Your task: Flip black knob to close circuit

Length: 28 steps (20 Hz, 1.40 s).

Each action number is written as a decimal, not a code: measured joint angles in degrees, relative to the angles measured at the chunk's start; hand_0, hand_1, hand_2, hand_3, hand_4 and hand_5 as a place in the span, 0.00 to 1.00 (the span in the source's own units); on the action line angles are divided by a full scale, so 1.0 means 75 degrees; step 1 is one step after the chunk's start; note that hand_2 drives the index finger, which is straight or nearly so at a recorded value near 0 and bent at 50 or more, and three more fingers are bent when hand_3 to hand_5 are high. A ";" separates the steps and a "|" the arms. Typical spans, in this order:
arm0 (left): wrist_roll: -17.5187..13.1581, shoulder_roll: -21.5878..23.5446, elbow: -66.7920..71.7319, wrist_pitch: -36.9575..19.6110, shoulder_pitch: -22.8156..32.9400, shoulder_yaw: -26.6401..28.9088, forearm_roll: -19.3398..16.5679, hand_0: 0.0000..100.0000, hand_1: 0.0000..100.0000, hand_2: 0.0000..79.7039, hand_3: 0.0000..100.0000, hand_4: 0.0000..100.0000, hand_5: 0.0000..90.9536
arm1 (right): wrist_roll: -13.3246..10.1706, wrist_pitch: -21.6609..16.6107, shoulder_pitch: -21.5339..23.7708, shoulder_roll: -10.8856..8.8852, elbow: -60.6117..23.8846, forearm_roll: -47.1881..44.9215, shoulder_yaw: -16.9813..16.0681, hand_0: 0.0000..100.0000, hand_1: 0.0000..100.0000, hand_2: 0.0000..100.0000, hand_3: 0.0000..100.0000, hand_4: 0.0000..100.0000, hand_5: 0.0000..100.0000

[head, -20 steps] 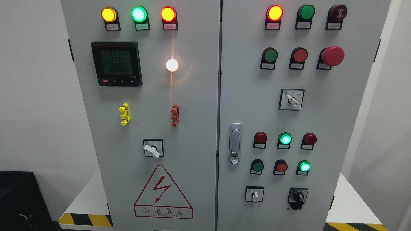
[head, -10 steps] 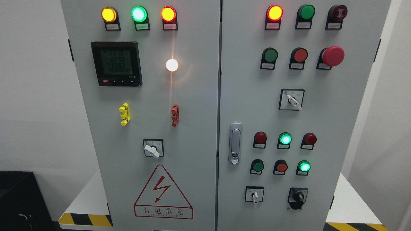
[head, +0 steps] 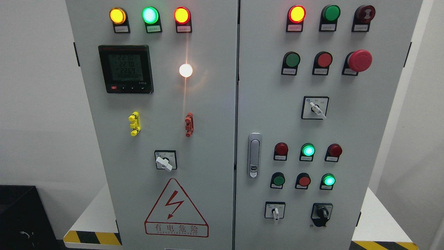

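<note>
A grey two-door electrical cabinet (head: 208, 104) fills the head view, standing on a white platform (head: 99, 215) edged with yellow-and-black hazard tape (head: 92, 238); no robot hand shows anywhere, so whether either hand is spread or pressed together cannot be told, and places cannot be given relative to a hand and are given on the cabinet instead. A black box (head: 20, 215) sits at the lower left beside the platform. On the left door a red-outlined triangular warning sign (head: 176, 208) with a lightning bolt sits at the bottom, and a black digital meter (head: 125, 68) with lit numerals sits near the top. Above the meter run three lit indicator lamps: amber (head: 117, 15), green (head: 150, 15) and a second amber one with a red rim (head: 182, 15). A bright white lamp (head: 186, 70) glows right of the meter. Below are a yellow clip (head: 134, 123), a red clip (head: 189, 124), and a white-handled selector switch (head: 165, 160). On the right door a chrome door latch (head: 254, 155) sits by the seam. The red mushroom emergency stop (head: 359, 60) is the largest button, at upper right. The black knob (head: 322, 212) sits at the bottom right of the right door, on a black square plate, its grip standing close to upright. Left of it is a small white-lever switch (head: 275, 211), and higher up another white-lever switch (head: 315, 108) points down to the right. Two small green lamps (head: 308, 150) (head: 329, 180) glow above the black knob.
</note>
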 measured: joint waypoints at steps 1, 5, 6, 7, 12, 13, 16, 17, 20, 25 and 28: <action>0.0000 0.0000 0.0000 0.0000 0.0000 0.0000 0.0001 0.12 0.56 0.00 0.00 0.00 0.00 | 0.0027 -0.0074 -0.0001 0.0000 -0.0003 -0.0001 0.0000 0.00 0.13 0.00 0.00 0.00 0.00; 0.0000 0.0000 0.0000 0.0000 0.0000 0.0000 0.0002 0.12 0.56 0.00 0.00 0.00 0.00 | 0.0082 -0.0197 -0.0013 0.0000 -0.0220 0.0030 0.0000 0.00 0.12 0.00 0.00 0.00 0.00; 0.0000 0.0000 0.0000 0.0000 0.0000 0.0000 0.0002 0.12 0.56 0.00 0.00 0.00 0.00 | 0.0088 -0.0233 -0.0015 0.0000 -0.0344 0.0077 0.0018 0.00 0.11 0.00 0.00 0.00 0.00; 0.0000 0.0000 0.0000 0.0000 0.0000 0.0000 0.0002 0.12 0.56 0.00 0.00 0.00 0.00 | 0.0096 -0.0258 -0.0014 0.0000 -0.0419 0.0116 0.0051 0.00 0.11 0.00 0.00 0.00 0.00; 0.0000 0.0000 0.0000 0.0000 0.0000 0.0000 0.0002 0.12 0.56 0.00 0.00 0.00 0.00 | -0.0160 -0.0507 -0.0014 0.0000 -0.0980 0.0506 0.0228 0.00 0.11 0.00 0.09 0.05 0.00; 0.0000 0.0000 0.0000 0.0000 0.0000 0.0000 0.0001 0.12 0.56 0.00 0.00 0.00 0.00 | -0.0282 -0.0578 -0.0013 0.0000 -0.1093 0.0660 0.0254 0.00 0.11 0.00 0.11 0.06 0.00; 0.0000 0.0000 0.0000 0.0000 0.0000 0.0000 0.0001 0.12 0.56 0.00 0.00 0.00 0.00 | -0.0639 -0.0763 -0.0002 0.0000 -0.1487 0.1195 0.0318 0.00 0.11 0.04 0.14 0.08 0.00; 0.0000 0.0000 0.0000 0.0000 0.0000 0.0000 0.0001 0.12 0.56 0.00 0.00 0.00 0.00 | -0.0766 -0.0806 0.0001 0.0000 -0.1616 0.1366 0.0335 0.00 0.11 0.05 0.15 0.09 0.00; 0.0000 0.0000 0.0000 0.0000 0.0000 0.0000 0.0000 0.12 0.56 0.00 0.00 0.00 0.00 | -0.1100 -0.0857 0.0016 0.0003 -0.2060 0.1881 0.0381 0.00 0.12 0.08 0.20 0.14 0.00; 0.0000 0.0000 0.0000 0.0000 0.0000 0.0000 0.0001 0.12 0.56 0.00 0.00 0.00 0.00 | -0.1796 -0.0887 0.0053 0.0024 -0.2802 0.2867 0.0441 0.00 0.13 0.17 0.33 0.25 0.10; 0.0000 0.0000 0.0000 0.0000 0.0000 0.0000 0.0002 0.12 0.56 0.00 0.00 0.00 0.00 | -0.2075 -0.0887 0.0115 0.0034 -0.3320 0.3456 0.0471 0.00 0.13 0.23 0.41 0.33 0.20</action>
